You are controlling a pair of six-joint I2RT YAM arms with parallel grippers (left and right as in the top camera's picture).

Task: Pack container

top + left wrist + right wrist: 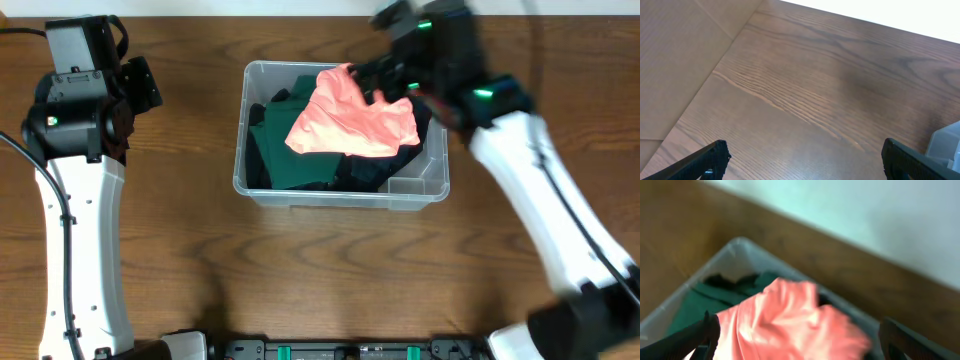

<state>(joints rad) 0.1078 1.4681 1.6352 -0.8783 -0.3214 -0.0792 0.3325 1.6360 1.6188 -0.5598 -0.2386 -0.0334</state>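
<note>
- No writing, number, brand mark or sign can be read in any of the three views.
- The container (340, 196) has clear walls, and nothing legible shows on them from overhead.
- The right wrist view is blurred, so any print there is too soft to make out.

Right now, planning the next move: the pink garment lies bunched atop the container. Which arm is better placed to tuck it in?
Right. The right gripper hangs, jaws spread, over the pink garment in the container; the left gripper faces table beside it.
</note>
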